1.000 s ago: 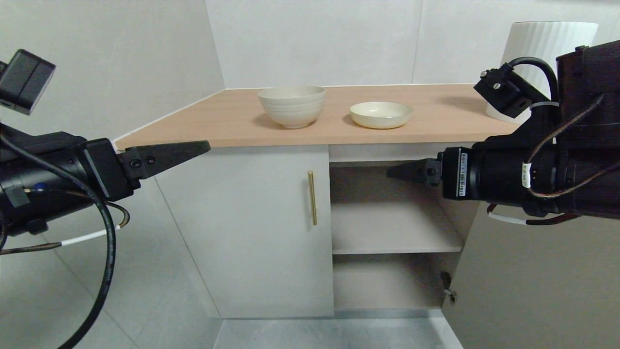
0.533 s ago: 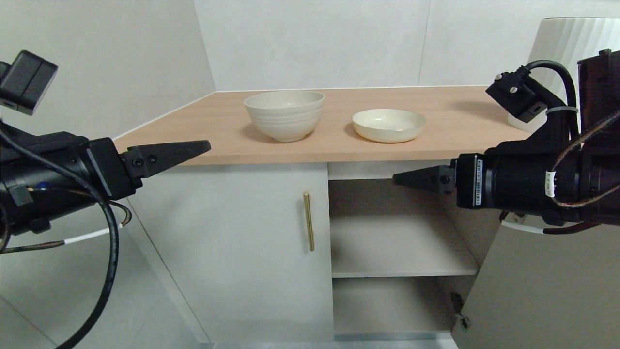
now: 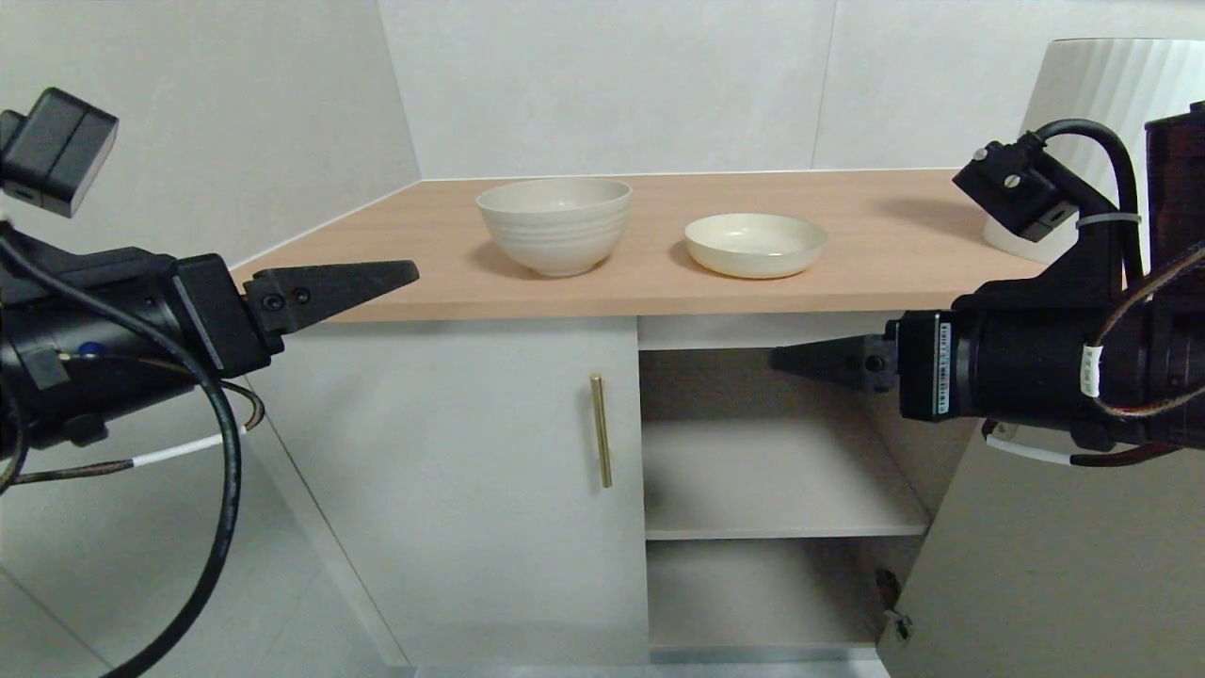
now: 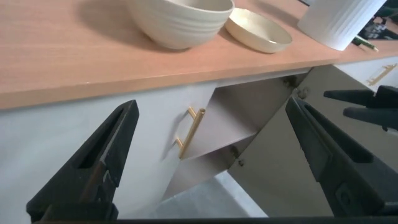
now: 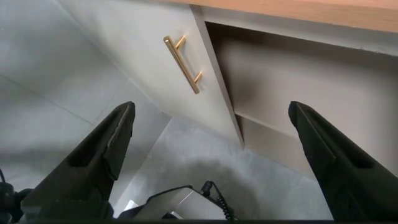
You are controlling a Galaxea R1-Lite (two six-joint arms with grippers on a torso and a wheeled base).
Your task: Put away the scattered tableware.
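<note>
Head view takes in a deep cream ribbed ceramic bowl (image 3: 554, 224) standing upright on a light wooden worktop (image 3: 875, 235). A shallow cream round dish (image 3: 756, 243) sits near the bowl at its 3 o'clock, the two not touching. Farther toward 3 o'clock, well apart from the dish, a white ribbed cylindrical vessel (image 3: 1097, 89) stands at the worktop's end.

Below the worktop is a white cabinet (image 3: 452, 471). Its 9 o'clock door is shut and carries a slim brass bar handle (image 3: 600, 430) set upright. Its 3 o'clock door (image 3: 1036, 565) is swung open, showing a pale shelf (image 3: 772, 476) across the compartment.

The left hand (image 3: 400, 274) hovers off the worktop's front edge, at about 8 o'clock from the bowl and apart from it. In the left wrist view its two fingers are spread wide with nothing between them.

The right hand (image 3: 786, 359) hangs before the open compartment, just under the worktop edge, at 6 o'clock from the dish. The right wrist view shows its fingers likewise spread wide and holding nothing.
</note>
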